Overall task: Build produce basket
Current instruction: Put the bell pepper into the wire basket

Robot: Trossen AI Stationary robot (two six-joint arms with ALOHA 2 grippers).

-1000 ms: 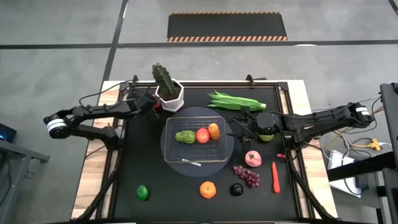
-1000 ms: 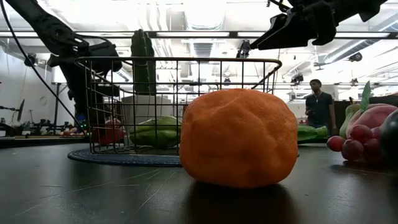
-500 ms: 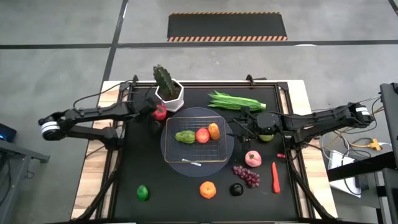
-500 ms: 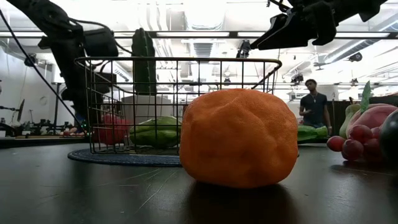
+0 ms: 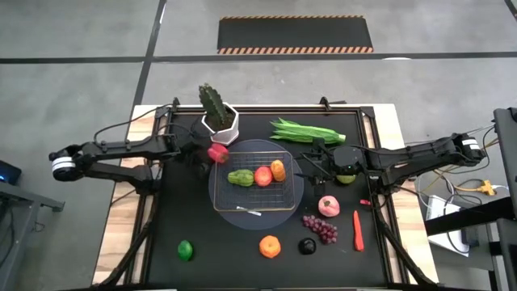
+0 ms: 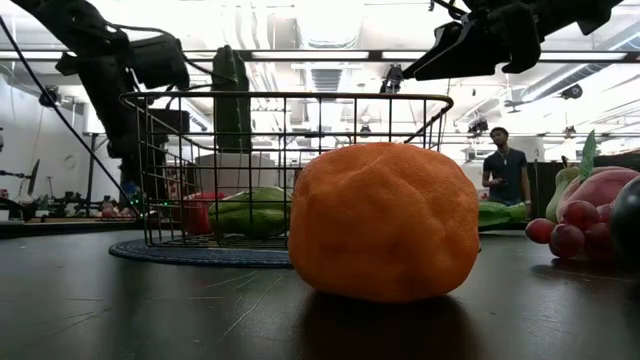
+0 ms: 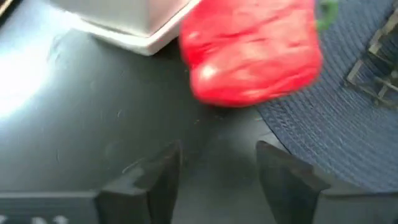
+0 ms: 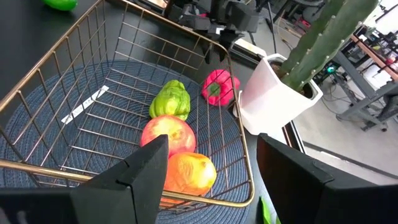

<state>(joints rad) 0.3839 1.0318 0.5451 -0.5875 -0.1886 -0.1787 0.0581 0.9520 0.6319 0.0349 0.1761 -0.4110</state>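
The wire basket (image 5: 257, 194) stands on its round grey mat (image 5: 220, 202) at mid-table and holds a green vegetable (image 8: 169, 99), a red apple (image 8: 166, 134) and an orange fruit (image 8: 189, 171). The red pepper (image 5: 216, 153) lies at the mat's edge outside the basket's far left corner; it also shows in the left wrist view (image 7: 252, 53) and the right wrist view (image 8: 219, 87). My left gripper (image 5: 199, 152) is open just left of the pepper (image 7: 217, 148), with bare table between. My right gripper (image 5: 311, 166) is open and empty over the basket's right rim (image 8: 212, 142).
The white cactus pot (image 5: 220, 121) stands just beyond the pepper. Green beans (image 5: 307, 129) lie at the far right, a green apple (image 5: 346, 176) under my right arm. A pink fruit (image 5: 328, 205), grapes (image 5: 321, 228), chili (image 5: 357, 230), orange (image 5: 270, 246), dark fruit (image 5: 307, 246) and lime (image 5: 186, 250) lie near.
The red pepper has moved from beside the cactus pot toward the near right, onto the mat's edge by the basket's corner. My left gripper has gone the same way, following it. My right arm has kept still.
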